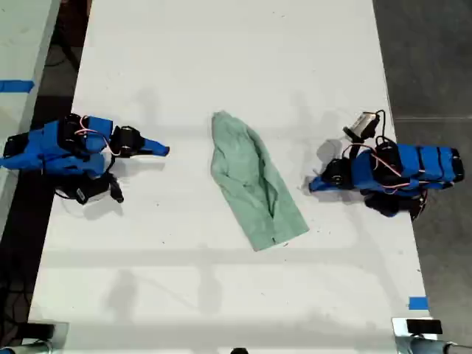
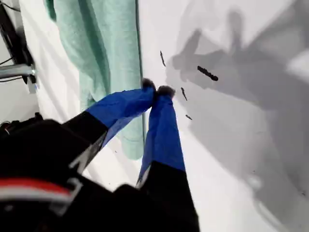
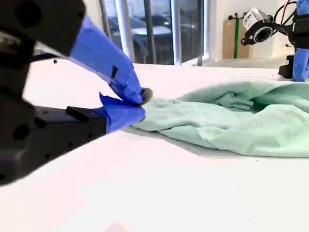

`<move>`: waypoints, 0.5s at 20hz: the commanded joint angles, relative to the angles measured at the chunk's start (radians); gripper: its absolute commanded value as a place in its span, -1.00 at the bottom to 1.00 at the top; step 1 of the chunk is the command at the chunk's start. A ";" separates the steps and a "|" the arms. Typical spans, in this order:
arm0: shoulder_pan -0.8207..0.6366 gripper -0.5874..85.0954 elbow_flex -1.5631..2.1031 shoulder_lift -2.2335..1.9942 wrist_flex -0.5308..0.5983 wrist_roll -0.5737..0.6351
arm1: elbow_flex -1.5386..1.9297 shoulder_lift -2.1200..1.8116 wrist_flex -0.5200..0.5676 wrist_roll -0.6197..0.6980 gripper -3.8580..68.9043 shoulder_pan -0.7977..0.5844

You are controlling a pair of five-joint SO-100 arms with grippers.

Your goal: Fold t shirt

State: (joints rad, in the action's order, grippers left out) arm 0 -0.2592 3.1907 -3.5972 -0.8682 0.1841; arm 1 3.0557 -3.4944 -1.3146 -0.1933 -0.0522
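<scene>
You see no readable writing on the t shirt (image 1: pixel 254 181); my first gripper (image 2: pixel 157 90) and my second gripper (image 3: pixel 140 101), both closed and empty, lie well apart from it.

1. The exterior view is bright and even; the white desk (image 1: pixel 221 66) is nearly blown out, with faint soft shadows of the arms.
2. The first wrist view is soft, and the near housing is blurred dark. Grey shadows lie across the desk.
3. The second wrist view has daylight from windows (image 3: pixel 154 29) behind; its foreground is blurred.

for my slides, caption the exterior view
Folded mint t shirt lies on a white table between two resting blue arms.
</scene>
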 commanded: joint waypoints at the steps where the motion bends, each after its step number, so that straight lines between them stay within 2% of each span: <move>1: -0.006 -0.99 -0.005 -0.006 -0.029 -0.041 | 0.041 -0.012 -0.014 -0.003 -0.84 0.008; 7: -0.006 -0.99 -0.005 -0.006 -0.029 -0.041 | -0.009 -0.014 -0.075 0.084 -0.85 -0.021; 10: -0.006 -0.99 -0.003 -0.006 -0.028 -0.041 | 0.000 -0.014 -0.069 0.055 -0.86 -0.028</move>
State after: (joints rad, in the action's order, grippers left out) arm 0 -0.2592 3.1907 -3.5972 -0.8958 0.1595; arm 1 3.0511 -3.5021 -1.3806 -0.1381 -0.0798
